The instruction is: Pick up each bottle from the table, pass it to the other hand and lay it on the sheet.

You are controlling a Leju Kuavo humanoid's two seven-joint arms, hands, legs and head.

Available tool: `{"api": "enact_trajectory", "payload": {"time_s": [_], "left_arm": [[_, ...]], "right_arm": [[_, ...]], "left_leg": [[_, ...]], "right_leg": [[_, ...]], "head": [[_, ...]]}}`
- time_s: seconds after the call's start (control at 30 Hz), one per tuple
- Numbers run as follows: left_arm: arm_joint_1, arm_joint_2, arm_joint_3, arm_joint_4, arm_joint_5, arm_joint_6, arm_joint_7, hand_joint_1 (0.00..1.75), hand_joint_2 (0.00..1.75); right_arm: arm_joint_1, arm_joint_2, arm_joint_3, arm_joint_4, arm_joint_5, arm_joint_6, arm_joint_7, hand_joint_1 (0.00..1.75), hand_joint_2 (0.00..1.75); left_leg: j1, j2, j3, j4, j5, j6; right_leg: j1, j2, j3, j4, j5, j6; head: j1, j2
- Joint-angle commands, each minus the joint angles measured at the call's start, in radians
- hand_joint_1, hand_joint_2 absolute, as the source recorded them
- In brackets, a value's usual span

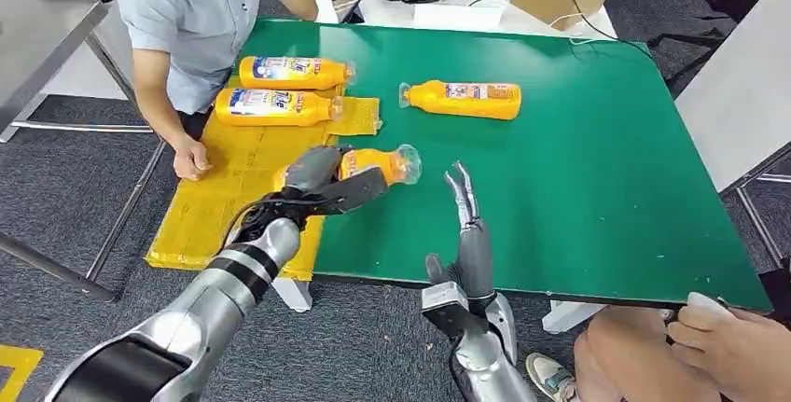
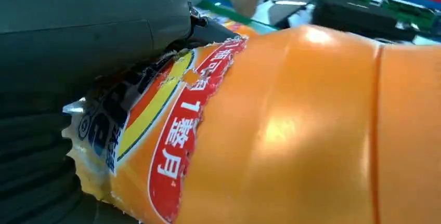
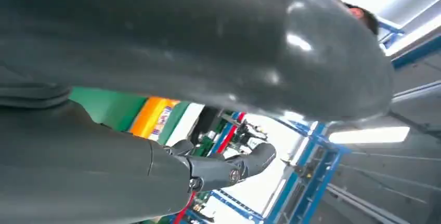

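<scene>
The orange plastic bottle point(image 1: 378, 165) gripped by the left hand point(image 1: 322, 183), near the worktop's point(image 1: 597, 187) front edge beside the yellow sheet point(image 1: 233, 183), could be dropped if released carelessly, the right hand point(image 1: 464, 201) being spread and empty.

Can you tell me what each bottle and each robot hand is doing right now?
Held bottle: on its side, gripped by the left hand, clear cap toward the right hand.
Left hand: wrapped around that bottle.
Right hand: holding nothing, fingers pointing up.
Two sheet bottles: lying on the yellow sheet.
Lone bottle: lying on the green table.
</scene>
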Motion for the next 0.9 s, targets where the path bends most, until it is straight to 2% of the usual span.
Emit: {"api": "enact_trajectory", "payload": {"time_s": [0.03,0.4,0.57,0.9], "left_arm": [[-0.127,-0.027,-0.067,0.201,-0.040,-0.047,0.031,1.75,1.75],[-0.160,-0.019,-0.086,0.273,-0.118,-0.044,0.073,1.75,1.75],[-0.116,0.033,-0.058,0.260,-0.099,-0.043,0.055,1.75,1.75],[-0.093,0.066,-0.084,0.290,-0.149,-0.092,0.099,1.75,1.75]], "right_arm": [[-0.045,-0.043,-0.010,-0.027,-0.013,0.032,-0.018,0.00,0.00],[-0.091,-0.029,0.037,0.010,-0.028,0.027,-0.018,0.00,0.00],[-0.058,-0.037,0.099,0.016,-0.012,-0.002,-0.018,0.00,0.00],[0.004,-0.047,0.064,0.001,-0.015,-0.039,-0.018,0.00,0.00]], "left_leg": [[0.001,-0.001,0.002,0.000,-0.001,-0.001],[0.001,0.001,0.002,0.000,-0.001,-0.001],[0.001,0.004,0.005,-0.001,-0.001,-0.001],[0.002,0.003,0.008,-0.002,-0.002,-0.001]], "right_leg": [[0.001,-0.002,0.003,0.000,-0.001,-0.002],[0.002,0.000,0.002,0.000,0.000,-0.001],[0.002,0.003,0.004,-0.001,0.000,-0.002],[0.002,0.001,0.008,-0.001,-0.002,-0.002]], "head": [[0.000,0.000],[0.000,0.000],[0.000,0.000],[0.000,0.000]]}}
